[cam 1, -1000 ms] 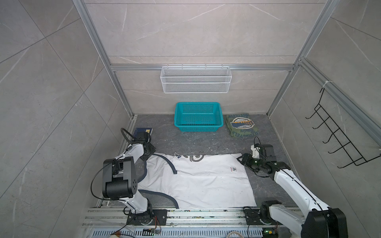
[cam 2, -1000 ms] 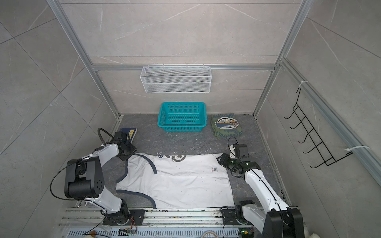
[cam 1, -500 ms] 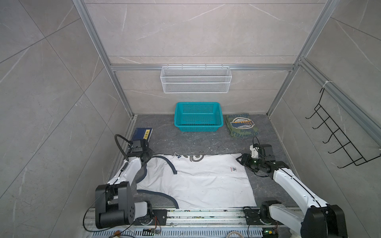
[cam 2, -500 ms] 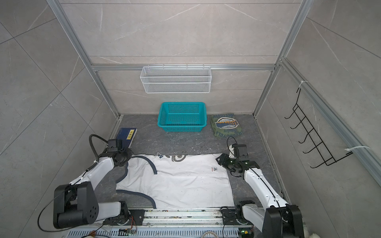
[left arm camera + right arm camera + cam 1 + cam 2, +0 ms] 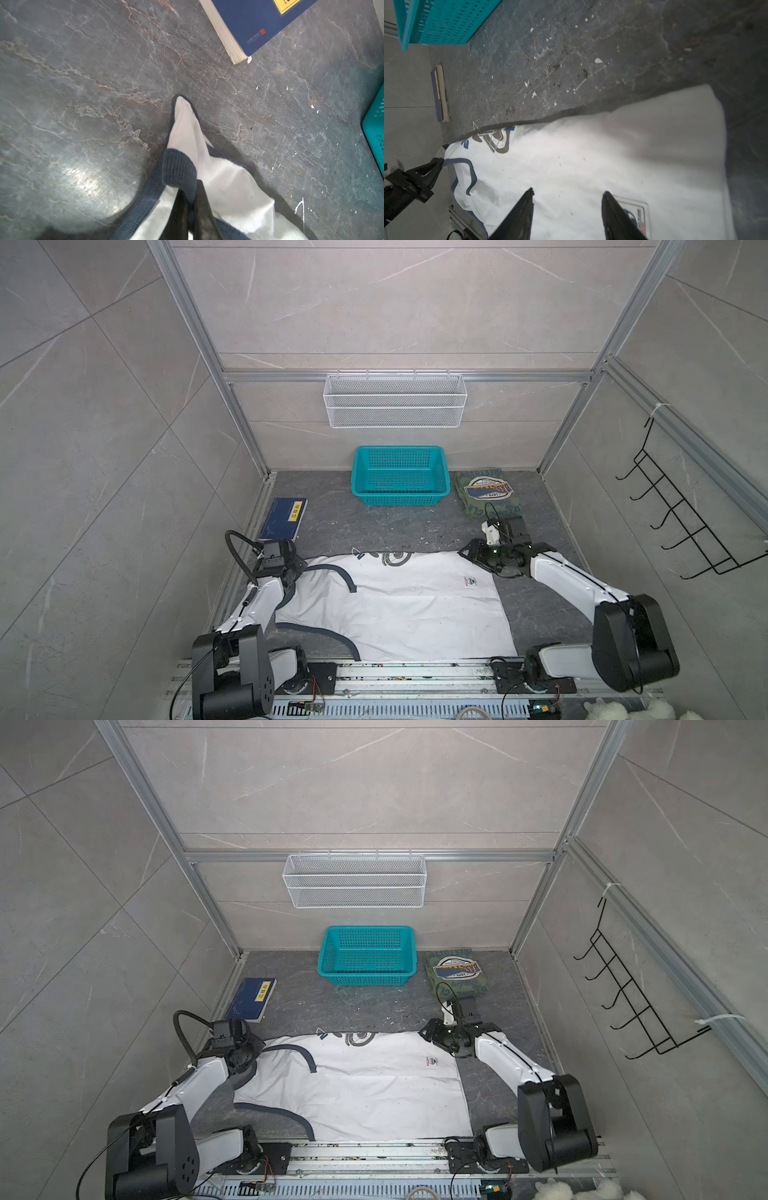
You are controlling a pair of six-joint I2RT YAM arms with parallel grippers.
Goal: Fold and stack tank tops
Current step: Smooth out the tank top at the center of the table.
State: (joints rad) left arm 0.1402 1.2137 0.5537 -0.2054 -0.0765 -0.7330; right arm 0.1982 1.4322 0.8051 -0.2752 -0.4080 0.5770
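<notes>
White tank top — gripped by left hand; right hand parted.

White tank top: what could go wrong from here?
The left end effector pinches only a narrow strap of the white tank top; it could slip out. The right end effector hangs open near the hem, so a one-sided pull might drag the cloth askew, toward the blue book.
</notes>
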